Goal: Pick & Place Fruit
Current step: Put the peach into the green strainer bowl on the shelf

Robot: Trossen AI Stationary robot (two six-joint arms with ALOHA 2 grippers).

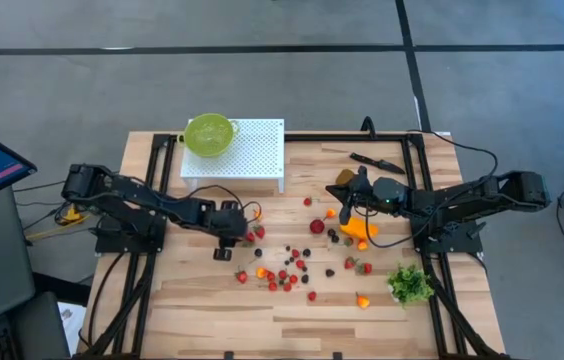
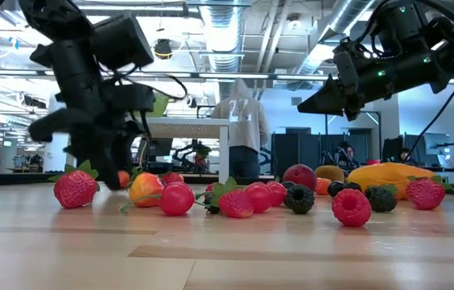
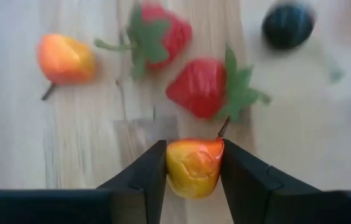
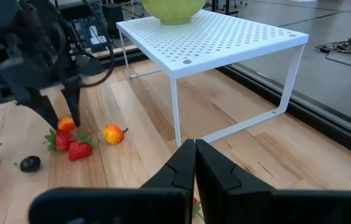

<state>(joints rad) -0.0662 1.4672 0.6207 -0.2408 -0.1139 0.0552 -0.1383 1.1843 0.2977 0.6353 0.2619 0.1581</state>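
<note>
1. The left gripper [image 3: 193, 171] is down at the wooden surface [image 1: 212, 310], its fingers [image 3: 141, 180] partly closed on a small orange-yellow fruit [image 3: 193, 167], one finger on each flank.
2. That piece sits on the left side of the scatter, just beside two strawberries [image 3: 210, 87] and near another orange piece [image 3: 65, 59]; a dark berry [image 3: 287, 25] lies farther off.
3. The rest of the fruit [image 1: 292, 270] is spread over the middle of the surface; the elongated orange fruit [image 1: 360, 229] lies under the right arm.
4. The right gripper [image 4: 194, 163] hangs above the surface with its fingers pressed together, empty.
5. Handling, as I judge it: the piece looks light, smooth and rounded, so it could squirt out; a grip across its widest middle suits it, gently in case it is soft.
6. The green bowl [image 1: 209, 133] stands on the white perforated rack [image 1: 257, 150], a likely goal.
</note>
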